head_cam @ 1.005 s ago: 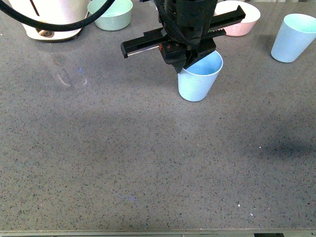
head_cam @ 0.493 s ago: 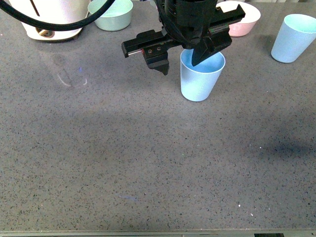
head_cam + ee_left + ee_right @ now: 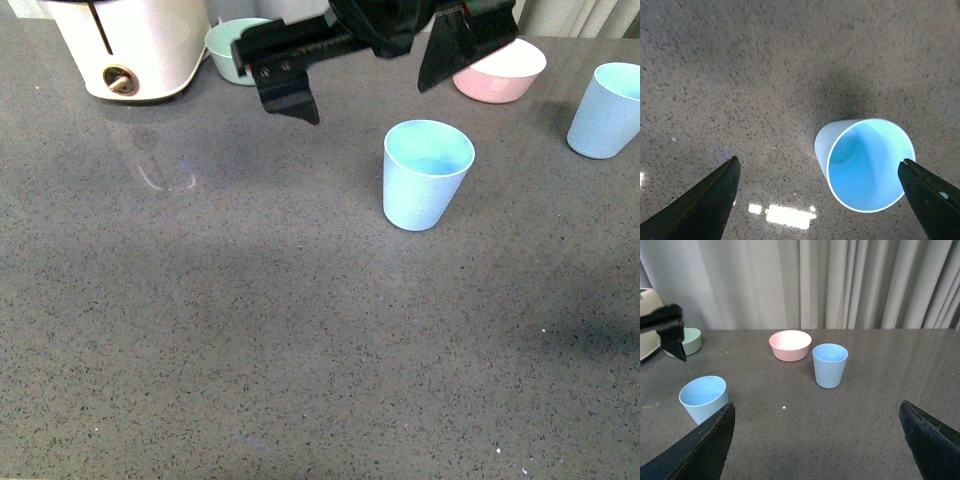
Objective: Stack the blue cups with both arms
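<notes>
First blue cup [image 3: 427, 175]: it stands upright on the grey speckled surface [image 3: 250, 330], a little right of the middle in the front view, with the mouth up and nothing inside.
Look of this cup: pale blue and matte outside, lighter aqua inside, narrower at the base, without handle; the left wrist view [image 3: 865, 170] looks down into its round mouth.
Second blue cup [image 3: 610, 110]: same shape and colour, also upright, well apart from the first one, at the far right of the surface; in the right wrist view [image 3: 830, 365] it stands near the pink bowl [image 3: 790, 345].
Left hand [image 3: 365, 100]: it hangs above the surface, behind the first cup, with its two black fingers spread wide; it holds nothing and touches no cup.
Right hand [image 3: 816, 407]: only the two dark fingertips show at the edges of its wrist view, far from each other, with nothing between them.
Pink bowl: behind the first cup, partly hidden by the left hand in the front view.
Green bowl [image 3: 228, 48]: at the back, beside a white appliance [image 3: 140, 45].
Background: a light curtain [image 3: 840, 280] behind the surface.
</notes>
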Action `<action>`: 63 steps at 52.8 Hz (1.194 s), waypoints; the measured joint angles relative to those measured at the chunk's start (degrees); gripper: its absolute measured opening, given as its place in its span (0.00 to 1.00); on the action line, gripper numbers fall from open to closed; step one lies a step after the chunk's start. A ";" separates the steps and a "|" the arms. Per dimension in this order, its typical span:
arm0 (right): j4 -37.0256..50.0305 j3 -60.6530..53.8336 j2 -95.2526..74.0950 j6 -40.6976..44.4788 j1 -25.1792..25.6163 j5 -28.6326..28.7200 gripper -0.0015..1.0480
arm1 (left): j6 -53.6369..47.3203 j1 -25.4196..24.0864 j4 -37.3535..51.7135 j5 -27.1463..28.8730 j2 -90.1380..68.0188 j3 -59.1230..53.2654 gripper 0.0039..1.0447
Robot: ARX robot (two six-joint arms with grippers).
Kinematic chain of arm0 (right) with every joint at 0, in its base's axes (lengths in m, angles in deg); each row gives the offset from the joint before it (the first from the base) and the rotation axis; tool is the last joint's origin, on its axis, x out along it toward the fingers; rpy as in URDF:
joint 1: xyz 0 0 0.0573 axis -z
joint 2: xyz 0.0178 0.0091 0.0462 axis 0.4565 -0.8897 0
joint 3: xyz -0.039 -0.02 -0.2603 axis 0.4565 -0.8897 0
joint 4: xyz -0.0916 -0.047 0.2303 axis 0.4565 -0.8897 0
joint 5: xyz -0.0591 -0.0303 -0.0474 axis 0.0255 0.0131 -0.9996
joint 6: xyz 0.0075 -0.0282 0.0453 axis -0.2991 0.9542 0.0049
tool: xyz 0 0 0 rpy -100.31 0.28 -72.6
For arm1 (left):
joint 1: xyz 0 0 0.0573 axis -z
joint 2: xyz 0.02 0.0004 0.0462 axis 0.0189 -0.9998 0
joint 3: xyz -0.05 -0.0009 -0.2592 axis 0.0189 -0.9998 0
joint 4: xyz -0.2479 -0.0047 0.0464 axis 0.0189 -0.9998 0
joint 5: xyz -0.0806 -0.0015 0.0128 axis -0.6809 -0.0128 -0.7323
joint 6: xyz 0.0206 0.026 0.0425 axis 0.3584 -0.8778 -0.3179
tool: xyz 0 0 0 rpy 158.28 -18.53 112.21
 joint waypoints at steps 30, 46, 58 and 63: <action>0.00 0.00 0.00 0.00 0.00 0.00 0.91 | -47.47 -18.58 91.30 5.70 33.42 -61.70 0.34; -0.02 0.00 0.00 0.00 0.00 -0.02 0.91 | -50.66 -25.53 95.47 -1.60 47.45 -82.60 0.01; 0.00 0.00 0.00 0.00 0.00 -0.02 0.91 | -50.88 -29.86 93.98 -5.99 58.62 -92.15 0.01; 0.00 0.00 0.00 0.00 0.00 -0.02 0.91 | -50.88 -31.28 91.93 -7.30 63.34 -94.99 0.01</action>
